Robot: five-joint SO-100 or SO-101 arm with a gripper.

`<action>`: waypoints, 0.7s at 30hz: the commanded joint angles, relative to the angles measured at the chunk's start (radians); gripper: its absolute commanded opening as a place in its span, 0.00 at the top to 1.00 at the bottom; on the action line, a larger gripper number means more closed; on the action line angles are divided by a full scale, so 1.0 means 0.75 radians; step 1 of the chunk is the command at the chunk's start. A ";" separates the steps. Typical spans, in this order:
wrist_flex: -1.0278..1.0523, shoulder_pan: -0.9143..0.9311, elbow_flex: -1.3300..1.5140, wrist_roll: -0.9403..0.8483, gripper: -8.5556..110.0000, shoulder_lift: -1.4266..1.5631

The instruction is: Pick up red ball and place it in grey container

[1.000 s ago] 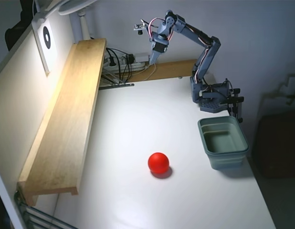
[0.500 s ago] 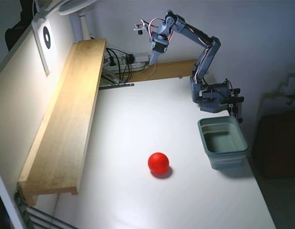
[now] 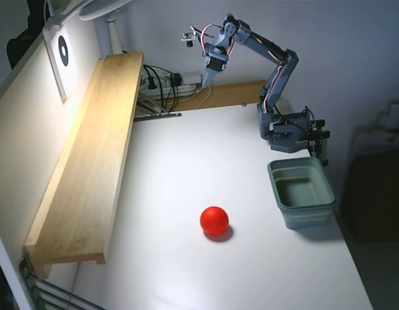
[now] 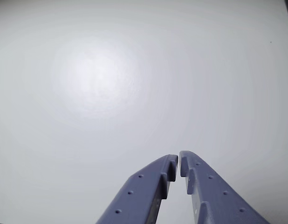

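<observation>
**Ball untouched, claw far off: the task had barely begun**

The ball [image 3: 214, 219] sat alone on the white tabletop [image 3: 186, 174], toward the near side in the fixed view, with a small shadow under it and nothing touching it. To its right in that view, near but apart, stood the tub [image 3: 302, 192] at the tabletop's right edge; it looked empty, its dark floor showing no ball inside.

The claw [image 3: 206, 80] was well apart from both, raised over the far end of the tabletop near the cables and power strip [image 3: 162, 82], its arm [image 3: 277, 71] folded back from a base just behind the tub. In the wrist view the claw [image 4: 178, 160] had its two tips pressed nearly together, only a thin slit between them, and it held nothing. That view showed bare white surface and a soft glare, with neither ball nor tub in sight.

Along the left in the fixed view ran a long wooden shelf [image 3: 90, 155], clear of the work.

Judged from this, nothing of the task was done. All of it was left: reach to the ball, spread the claw, grip, lift, carry to the tub and release.
</observation>
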 commanded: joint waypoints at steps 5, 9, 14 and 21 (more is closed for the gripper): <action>0.014 0.013 0.016 0.002 0.95 0.042; 0.014 0.012 0.016 0.002 0.95 0.042; 0.014 -0.123 0.016 0.002 0.95 0.042; 0.014 -0.401 0.016 0.002 0.95 0.042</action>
